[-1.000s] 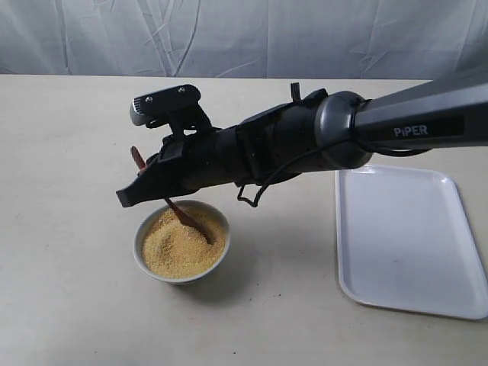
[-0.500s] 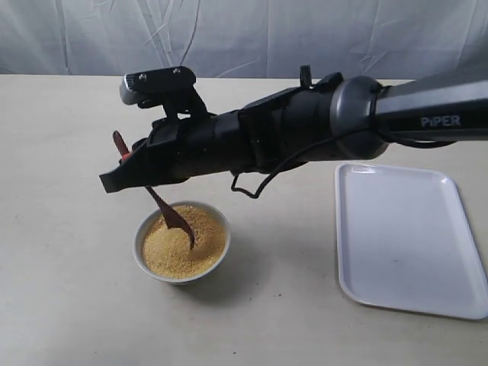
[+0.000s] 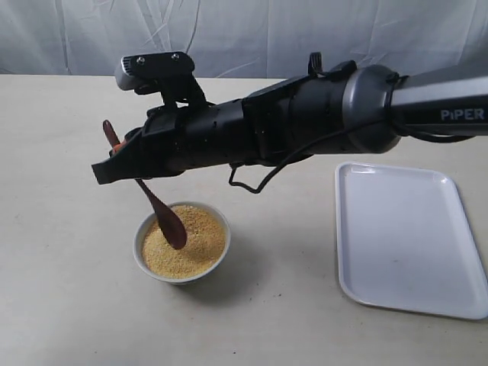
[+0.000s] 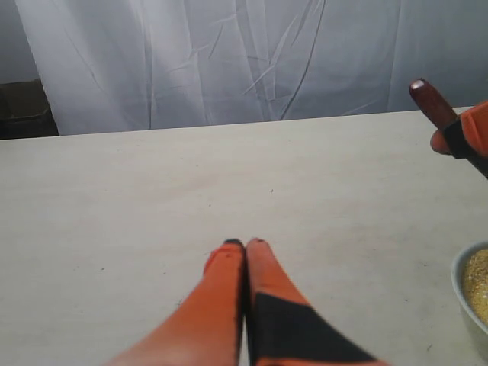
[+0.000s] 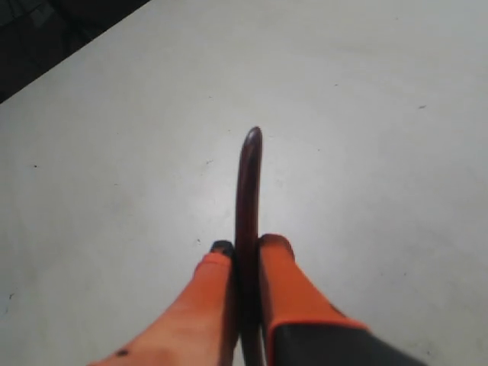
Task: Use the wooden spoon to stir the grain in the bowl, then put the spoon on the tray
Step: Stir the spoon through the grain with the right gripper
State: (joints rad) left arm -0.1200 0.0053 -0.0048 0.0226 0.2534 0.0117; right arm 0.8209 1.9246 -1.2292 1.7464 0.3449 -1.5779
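Observation:
The small white bowl (image 3: 139, 246) holds a mound of yellow grain (image 3: 200, 238) in the exterior view. My right gripper (image 3: 116, 158) reaches across above the bowl's left side, shut on the handle of the dark wooden spoon (image 3: 156, 206). The spoon hangs tilted, its oval end at the left part of the grain. In the right wrist view the spoon handle (image 5: 248, 171) sticks out between the fingers of the right gripper (image 5: 245, 245). My left gripper (image 4: 245, 244) is shut and empty over bare table, with the spoon handle's tip (image 4: 431, 102) and the bowl's rim (image 4: 460, 286) at the edge of its view. The white tray (image 3: 358, 286) lies at the right.
The right arm's dark body (image 3: 305, 126) spans the middle of the exterior view above the table. A white cloth backdrop (image 3: 244, 34) hangs behind the beige table (image 3: 69, 305). The left arm does not show in the exterior view.
My right gripper has moved left and upward with the spoon. The spoon's oval end has swept from the grain's right side to its left and risen partly out.

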